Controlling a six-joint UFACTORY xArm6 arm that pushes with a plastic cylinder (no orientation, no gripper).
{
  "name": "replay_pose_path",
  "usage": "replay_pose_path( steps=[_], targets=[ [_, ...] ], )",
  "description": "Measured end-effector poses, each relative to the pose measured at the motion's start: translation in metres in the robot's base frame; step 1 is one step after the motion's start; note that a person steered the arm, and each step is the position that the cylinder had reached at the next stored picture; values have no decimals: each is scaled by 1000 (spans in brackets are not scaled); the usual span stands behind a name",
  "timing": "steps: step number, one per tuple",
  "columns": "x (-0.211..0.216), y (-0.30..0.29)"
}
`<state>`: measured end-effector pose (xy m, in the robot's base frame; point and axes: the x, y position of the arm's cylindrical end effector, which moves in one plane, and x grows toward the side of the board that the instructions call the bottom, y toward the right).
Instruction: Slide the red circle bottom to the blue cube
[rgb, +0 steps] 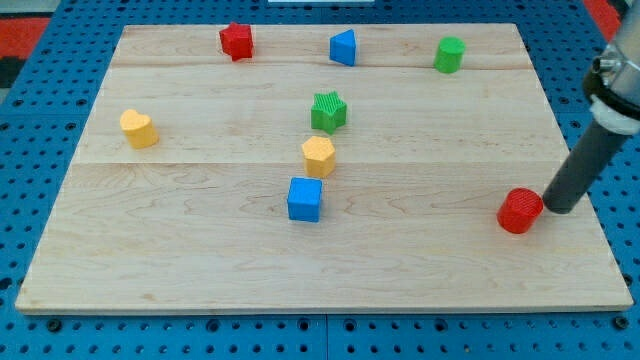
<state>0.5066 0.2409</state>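
The red circle (520, 210) sits near the board's (450, 270) lower right corner, well apart from the blue cube (305, 199) at centre. My tip (556, 207) touches the circle's right side; being a bare rod, it grasps nothing. Just above the cube stands 1 yellow hexagon (318, 156), then 1 green star (328, 111).

Arm (622, 70) cut off — view's right and top edges.
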Motion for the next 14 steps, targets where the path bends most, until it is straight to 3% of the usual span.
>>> replay_pose_path(
  steps=[3,5,6,7,9,14],
  targets=[
    [36,-74],
    [10,-62],
    [10,-88],
    [23,-141],
    [90,-166],
    [70,-220]
  ],
)
